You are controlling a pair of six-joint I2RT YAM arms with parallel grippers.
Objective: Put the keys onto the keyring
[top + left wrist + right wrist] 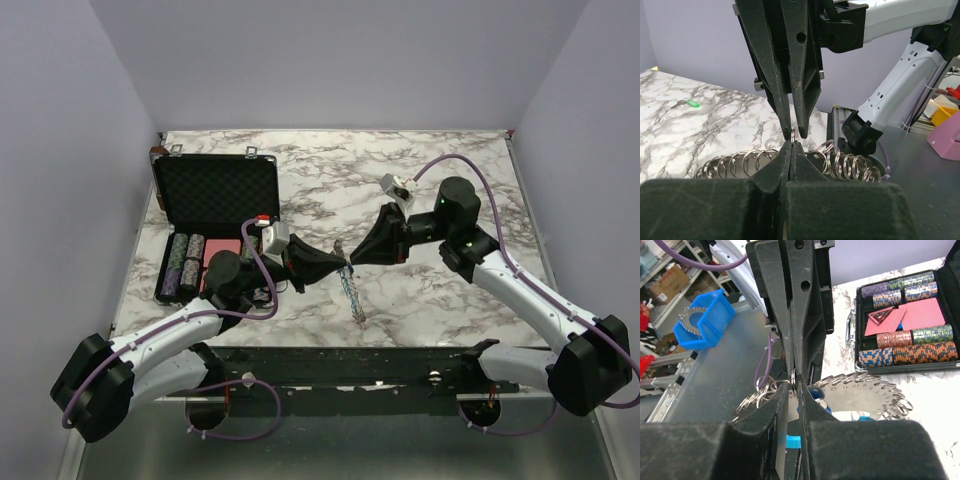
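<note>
1. While I work just toward 6 o'clock of its middle, the table (430,190) shows a smooth, hard, marble-patterned top (small metal would likely skate on it).
2. At 9 o'clock stands the black case (215,185), lid up and lined with dimpled foam. It holds rolls of striped poker chips (185,262) and red cards (912,320).
3. Reaching in from 8 o'clock, the left gripper (791,146) is clenched on one small ring (793,133). The right gripper (794,390), coming from 2 o'clock, has its tips flanking that same ring with a sliver of gap. I cannot tell whether it bites.
4. The keyring (355,295) is held up between the two tips and trails toward 5 o'clock. It is a flat shiny disc with stamped numbers, fringed with many split wire rings, with a light-blue piece low down. I judge it light, rigid and slippery on bare wire. It is best pinched flat across a single ring, so that the coil can be pried open.
5. The green key (690,104) lies at 10 o'clock in the left wrist view, well apart from the rings. It has a plastic head and a thin shank, and looks light and rigid. I'd take it by the head (the other keys I can't find).
</note>
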